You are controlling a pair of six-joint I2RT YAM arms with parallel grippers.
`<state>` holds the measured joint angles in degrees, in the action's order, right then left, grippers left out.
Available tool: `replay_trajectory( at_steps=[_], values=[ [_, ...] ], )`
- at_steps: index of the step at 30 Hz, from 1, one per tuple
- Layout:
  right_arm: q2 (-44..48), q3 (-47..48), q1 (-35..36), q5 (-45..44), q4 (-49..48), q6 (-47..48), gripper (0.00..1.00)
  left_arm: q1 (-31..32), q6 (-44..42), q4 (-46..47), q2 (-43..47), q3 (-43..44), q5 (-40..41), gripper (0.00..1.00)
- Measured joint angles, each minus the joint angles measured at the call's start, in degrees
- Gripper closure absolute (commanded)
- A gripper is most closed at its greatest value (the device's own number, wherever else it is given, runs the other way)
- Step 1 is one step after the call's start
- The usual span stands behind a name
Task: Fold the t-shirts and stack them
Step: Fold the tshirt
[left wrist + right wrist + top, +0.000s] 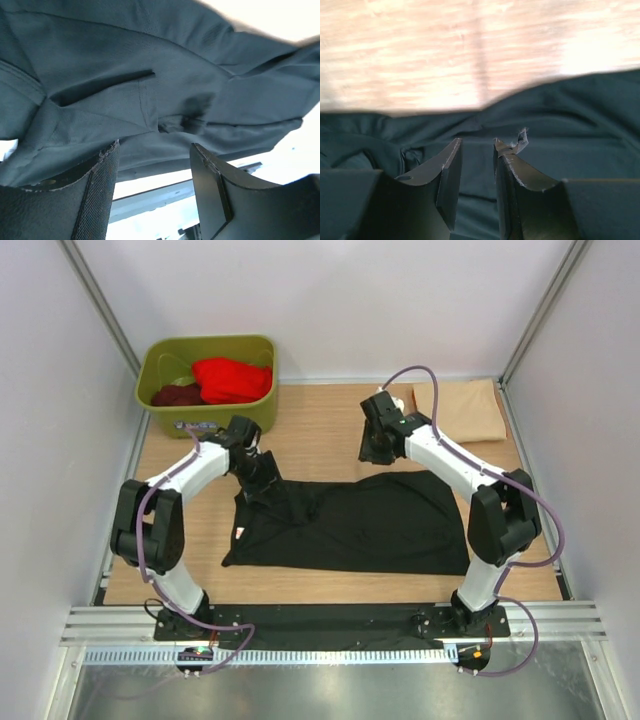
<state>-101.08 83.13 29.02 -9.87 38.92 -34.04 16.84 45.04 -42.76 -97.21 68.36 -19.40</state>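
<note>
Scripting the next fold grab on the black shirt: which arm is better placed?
Left, probably. The left pincer sits at the far left corner of the black t-shirt, jaws wide, cloth right ahead. The right pincer hangs over the far edge, jaws barely apart.

Light wooden table (pixel 320 435): black t-shirt (pixel 370 525) spread across centre, folded beige t-shirt (pixel 460 410) at 1 o'clock, olive-green tub (pixel 210 413) at 11 o'clock.

The creased black shirt (pixel 165 75) fills the upper view. The left gripper (pixel 155 146) sits over the shirt, jaws spread wide.
</note>
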Motion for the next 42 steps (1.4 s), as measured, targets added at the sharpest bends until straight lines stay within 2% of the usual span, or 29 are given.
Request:
replay_trajectory(
  at_steps=[6,15,24,27,28,35,36,39,42],
  values=[
    [0.09,-1.18,-0.59,-0.26,4.15,-0.7,0.6,3.87,1.18,-1.27,-7.48,3.37,2.91,0.41],
    [-2.45,1.53,-17.29,-4.52,11.13,-3.93,0.59,5.31,1.44,-2.14,-12.07,3.82,4.52,0.4],
    [-8.41,4.79,-20.79,-5.22,12.39,-5.64,0.59,7.26,2.1,-3.39,-13.86,6.73,6.14,0.4],
    [-8.59,4.79,-20.94,-5.11,12.41,-5.75,0.59,7.54,2.34,-4.52,-14.29,7.82,7.74,0.44],
    [-8.59,4.79,-21.0,-4.98,12.31,-5.75,0.59,7.56,2.34,-4.9,-14.56,8.28,8.33,0.5],
    [-9.22,4.79,-21.73,-4.52,11.96,-5.53,0.59,7.56,2.45,-7.8,-14.8,8.76,12.63,0.75],
    [-9.6,4.81,-21.94,-4.5,11.98,-5.57,0.59,7.56,2.43,-8.13,-14.8,8.85,13.05,0.82],
    [-11.26,5.16,-22.97,-4.59,12.28,-5.86,0.59,7.56,2.29,-9.33,-14.8,9.66,14.08,0.92],
    [-13.2,6.54,-24.06,-4.9,12.94,-6.62,0.58,7.56,2.03,-10.38,-14.8,10.95,15.04,0.94]
  ],
)
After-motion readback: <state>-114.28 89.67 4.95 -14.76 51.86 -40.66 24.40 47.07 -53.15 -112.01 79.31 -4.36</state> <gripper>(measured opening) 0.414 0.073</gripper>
